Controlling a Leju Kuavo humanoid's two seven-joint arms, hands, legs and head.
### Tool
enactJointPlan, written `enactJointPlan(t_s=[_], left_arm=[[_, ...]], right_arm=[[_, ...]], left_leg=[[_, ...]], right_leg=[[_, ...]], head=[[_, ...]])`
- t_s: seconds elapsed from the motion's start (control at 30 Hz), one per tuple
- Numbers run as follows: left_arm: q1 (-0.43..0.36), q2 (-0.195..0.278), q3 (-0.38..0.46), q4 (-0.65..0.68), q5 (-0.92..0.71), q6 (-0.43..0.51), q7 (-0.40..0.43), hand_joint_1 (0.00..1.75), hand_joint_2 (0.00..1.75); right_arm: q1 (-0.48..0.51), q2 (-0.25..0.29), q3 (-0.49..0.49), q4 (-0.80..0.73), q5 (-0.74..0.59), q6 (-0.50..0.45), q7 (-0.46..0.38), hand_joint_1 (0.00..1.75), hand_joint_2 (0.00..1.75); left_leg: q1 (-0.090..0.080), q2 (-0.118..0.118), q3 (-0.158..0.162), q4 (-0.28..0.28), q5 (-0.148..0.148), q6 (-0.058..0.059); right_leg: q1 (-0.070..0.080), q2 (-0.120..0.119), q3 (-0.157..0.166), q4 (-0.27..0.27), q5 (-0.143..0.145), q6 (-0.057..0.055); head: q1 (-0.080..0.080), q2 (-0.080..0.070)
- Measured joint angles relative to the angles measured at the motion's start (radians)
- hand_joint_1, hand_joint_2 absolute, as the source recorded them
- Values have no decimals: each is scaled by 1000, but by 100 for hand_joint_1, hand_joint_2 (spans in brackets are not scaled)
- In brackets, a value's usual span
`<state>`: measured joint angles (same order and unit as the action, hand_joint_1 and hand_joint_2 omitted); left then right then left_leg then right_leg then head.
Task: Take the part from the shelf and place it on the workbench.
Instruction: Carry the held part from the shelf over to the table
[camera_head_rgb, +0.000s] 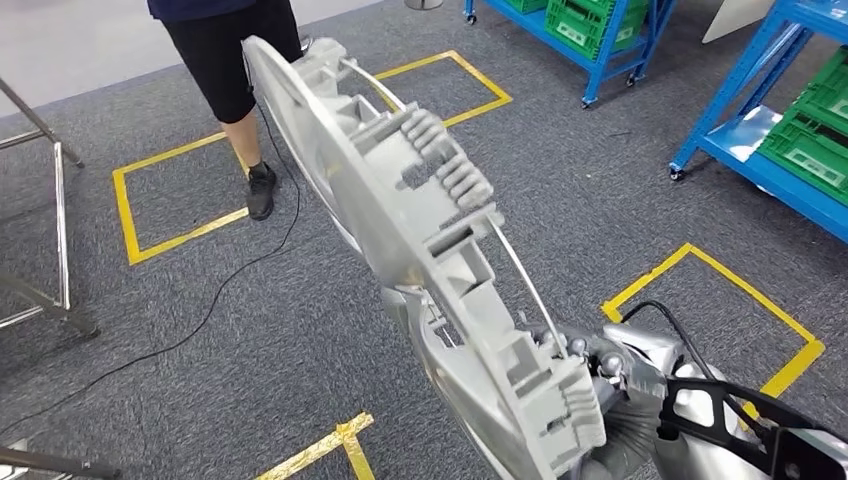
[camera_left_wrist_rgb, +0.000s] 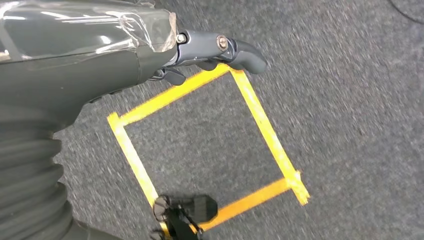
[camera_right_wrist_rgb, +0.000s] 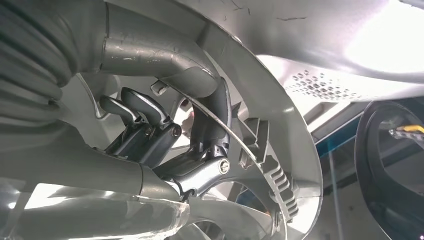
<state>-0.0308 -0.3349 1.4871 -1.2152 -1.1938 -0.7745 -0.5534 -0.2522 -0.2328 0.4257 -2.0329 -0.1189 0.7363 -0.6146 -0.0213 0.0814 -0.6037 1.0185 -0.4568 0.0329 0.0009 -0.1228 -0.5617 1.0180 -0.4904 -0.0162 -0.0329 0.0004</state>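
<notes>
**Inspector:** Where is the part?

**Assessor:** The grey moulded part (camera_head_rgb: 420, 240) is off the shelf and in the air, carried tilted over the carpeted floor (camera_head_rgb: 600, 230). The right hand (camera_right_wrist_rgb: 175, 150) grips it at its near end, fingers curled through the ribbed frame beside a thin wire bail (camera_head_rgb: 525, 280). Only the metal legs and frame of workbenches show at the left edge, so I judge the carry is under way and placement is not yet begun.

**Inspector:** The other hand?

**Assessor:** The left hand (camera_left_wrist_rgb: 210, 52) hangs over a yellow tape square (camera_left_wrist_rgb: 200, 145) holding nothing; its fingers look curled in.

**Inspector:** Risks?

**Assessor:** The part is long and held at one end only, so its free end could swing or sag and twist out of the grip. A person (camera_head_rgb: 225, 60) stands on the floor just beyond that free end, and a black cable (camera_head_rgb: 200, 320) trails across the carpet; a turn could strike the person, a step could snag the cable. The blue shelving (camera_head_rgb: 770, 130) is well apart.
</notes>
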Motion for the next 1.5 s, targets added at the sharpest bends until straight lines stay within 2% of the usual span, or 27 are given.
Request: enactJointPlan(t_s=[0.03, 0.1, 0.17, 0.23, 0.27, 0.3, 0.37, 0.4, 0.47, 0.53, 0.57, 0.63, 0.7, 0.77, 0.8, 0.87, 0.93, 1.0, 1.07, 1.13, 1.2, 1.27, 1.3, 1.33, 1.4, 1.43, 1.5], left_arm=[[0, 2, -1, 0, 1, 0, 0, 0, 175], [1, 3, -2, 1, 1, 0, -1, 0, 175], [-2, 1, -4, 3, 1, 0, -1, 0, 175], [-4, 0, -7, 5, 1, 0, -1, 0, 175], [-4, 0, -7, 6, 1, 0, -1, 0, 175], [-3, -1, -7, 8, 1, 0, -1, 0, 175], [-2, -2, -7, 10, 1, -1, 0, 0, 175], [-1, -2, -7, 10, 2, -2, 2, 0, 175], [-1, -3, -6, 10, 5, -8, 8, 0, 175], [1, -5, -1, 9, 11, -20, 19, 0, 175], [3, -6, 3, 8, 13, -27, 25, 0, 175], [3, -8, 9, 4, 16, -40, 34, 0, 175], [0, -9, 11, 3, 20, -53, 42, 0, 175], [-1, -11, 15, 4, 30, -76, 50, 0, 175], [-1, -12, 16, 4, 36, -91, 52, 0, 175], [0, -10, 17, 7, 45, -120, 54, 0, 175], [-1, -7, 17, 11, 50, -140, 53, 0, 175], [-2, -4, 17, 16, 52, -148, 51, 0, 175], [1, 0, 17, 19, 51, -149, 49, 0, 175], [4, 3, 17, 24, 50, -153, 45, 0, 175], [1, 2, 17, 28, 49, -162, 41, 0, 175], [0, 1, 17, 29, 48, -170, 39, 0, 175], [1, 0, 17, 29, 47, -172, 39, 0, 175], [2, -1, 17, 29, 47, -173, 39, 0, 175], [3, -2, 17, 30, 46, -176, 39, 0, 175], [4, -2, 17, 29, 46, -177, 40, 0, 175], [6, -2, 18, 28, 45, -181, 45, 0, 175]], right_arm=[[0, 2, 0, 0, -2, 1, 0, 175, 175], [0, 5, 0, 1, -4, 2, 1, 175, 175], [1, 4, 0, 2, -6, 2, 1, 175, 175], [2, 4, -1, 4, -6, 2, 1, 175, 175], [3, 3, 0, 5, -6, 3, 2, 175, 175], [4, 3, 0, 6, -6, 4, 2, 175, 175], [4, 3, 0, 6, -8, 5, 2, 175, 175], [2, 3, 0, 7, -9, 6, 2, 175, 175], [0, 3, -1, 8, -11, 7, 2, 175, 175], [-1, 3, -1, 10, -13, 8, 2, 175, 175], [-1, 3, -1, 12, -13, 8, 1, 175, 175], [0, 4, -2, 12, -12, 7, 0, 175, 175], [2, 4, -3, 12, -11, 6, 0, 175, 175], [4, 4, -3, 11, -12, 4, 2, 175, 175], [5, 4, -3, 11, -12, 4, 4, 175, 175], [7, 4, -3, 11, -14, 3, 9, 175, 175], [6, 3, -3, 11, -16, 2, 12, 175, 175], [6, 3, -4, 11, -17, 1, 13, 175, 175], [6, 3, -4, 10, -19, 1, 14, 175, 175], [7, 3, -4, 9, -21, 2, 15, 175, 175], [8, 3, -5, 7, -25, 4, 17, 175, 175], [10, 2, -6, 6, -27, 4, 18, 175, 175], [11, 2, -5, 6, -27, 4, 19, 175, 175], [13, 1, -5, 6, -27, 5, 20, 175, 175], [12, 1, -5, 6, -27, 5, 21, 175, 175], [12, 0, -5, 5, -28, 5, 22, 175, 175], [12, 0, -5, 4, -30, 5, 23, 175, 175]], left_leg=[[1, -13, 6, -8, 5, 3], [7, -40, 20, -30, 19, 7], [14, -68, 26, -42, 30, 9], [16, -100, 26, -42, 32, 10], [16, -118, 26, -41, 32, 10], [17, -135, 26, -39, 31, 9], [21, -169, 26, -31, 27, 2], [22, -184, 24, -25, 24, -4], [24, -207, 14, -11, 18, -18], [28, -225, 2, -8, 18, -30], [29, -221, -3, -6, 18, -35], [29, -172, -25, 35, -3, -44], [30, -110, -87, 155, -55, -51], [33, -90, -155, 273, -91, -54], [33, -87, -167, 285, -84, -53], [30, -73, -122, 190, -27, -45], [18, -27, -52, 56, 19, -32], [6, -4, -27, 6, 25, -22], [7, -27, -23, -3, 29, -14], [13, -53, -8, -19, 39, -3], [17, -80, 1, -27, 44, 3], [18, -110, 1, -27, 43, 4], [19, -127, 2, -26, 43, 4], [21, -144, 3, -25, 42, 2], [26, -177, 3, -17, 36, -6], [27, -192, 1, -11, 32, -13], [26, -212, -7, -2, 27, -25]], right_leg=[[-1, -8, 2, -2, -1, 4], [-3, 25, -4, 17, -15, 8], [-7, 90, -50, 117, -59, 5], [-9, 116, -117, 250, -105, 6], [-11, 118, -135, 280, -109, 13], [-13, 120, -133, 268, -95, 22], [-21, 136, -79, 137, -31, 45], [-24, 154, -51, 74, -4, 50], [-25, 182, -22, 10, 21, 42], [-22, 176, -20, 10, 21, 24], [-21, 166, -19, 9, 22, 18], [-23, 144, -13, 5, 22, 5], [-18, 121, -9, 4, 18, -4], [-13, 95, -7, 4, 13, -8], [-11, 83, -7, 4, 11, -9], [-7, 60, -2, 4, 6, -9], [-1, 39, 6, 3, -1, -5], [2, 21, 10, 2, -7, 2], [0, 8, 12, 1, -12, 11], [-3, 45, 0, 33, -30, 14], [-7, 101, -55, 144, -75, 11], [-10, 117, -126, 269, -114, 13], [-12, 119, -144, 290, -113, 20], [-15, 120, -140, 267, -93, 30], [-25, 142, -86, 132, -26, 53], [-29, 157, -57, 69, 2, 56], [-28, 175, -32, 17, 23, 44]], head=[[-1, 0], [0, 0], [4, 0], [6, 0], [6, 0], [6, 0], [6, 0], [6, 0], [7, 0], [8, 0], [8, 0], [2, 0], [-2, 0], [-2, 0], [-2, 0], [-2, 0], [-1, 0], [-1, 0], [-2, 0], [0, 0], [4, 0], [7, 0], [7, 0], [7, 0], [7, 0], [8, 0], [9, 0]])
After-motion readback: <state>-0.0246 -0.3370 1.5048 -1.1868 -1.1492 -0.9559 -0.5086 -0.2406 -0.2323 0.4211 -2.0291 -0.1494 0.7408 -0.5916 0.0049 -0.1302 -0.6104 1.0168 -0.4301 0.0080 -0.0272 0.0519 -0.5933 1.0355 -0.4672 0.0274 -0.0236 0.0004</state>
